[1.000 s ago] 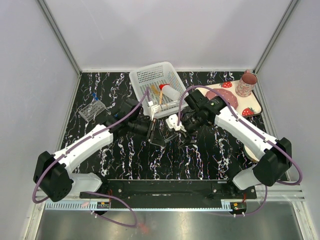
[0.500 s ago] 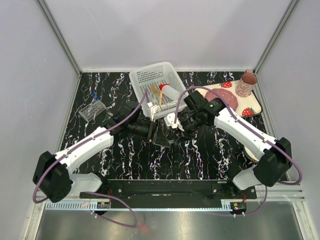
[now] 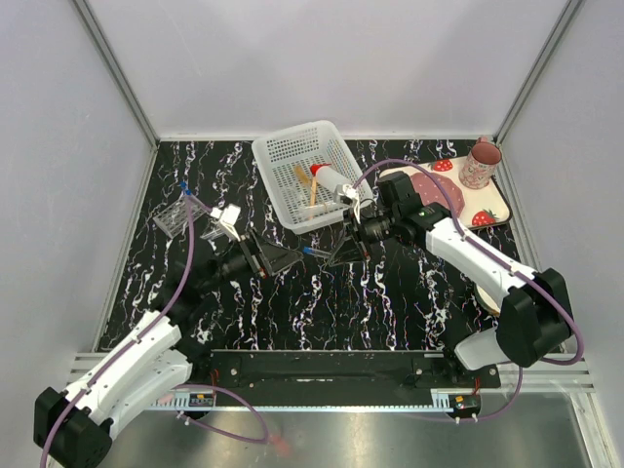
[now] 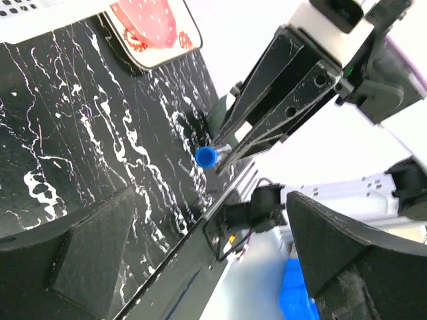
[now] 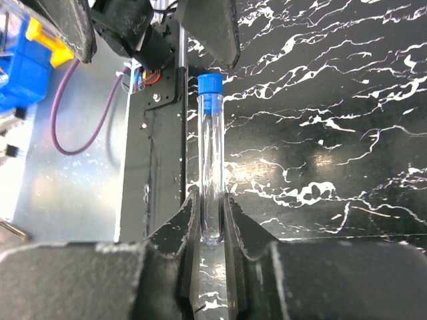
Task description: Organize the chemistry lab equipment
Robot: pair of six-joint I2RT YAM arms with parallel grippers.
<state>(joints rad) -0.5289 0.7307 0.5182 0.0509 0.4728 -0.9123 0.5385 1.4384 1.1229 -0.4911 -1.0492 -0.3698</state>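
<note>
Since the earlier frame your left gripper [image 3: 276, 258] has drawn back toward the rack [image 3: 180, 216] side, leaving the tube [image 3: 308, 252] with the right gripper [image 3: 330, 252] alone.

Top view — the tube is held roughly level between the two grippers, blue cap pointing at the left one, whose jaws stand wide and empty. Risk: the cap end sits just beside those open fingers, so a careless swing by either arm would knock the tube loose. The rack is well apart to the left, so a long carry looks likely. How many slots are free is too small to tell.

Left wrist view — fingers [image 4: 93, 247] spread wide. Only the cap and a short length of tube show; the rest is hidden inside the right gripper.

Right wrist view — jaws pinched narrow on the tube's bottom end, most of its length overhanging. Risk: so short a purchase on a smooth wall could let it pivot or slip. The contact faces themselves are hidden.
</note>
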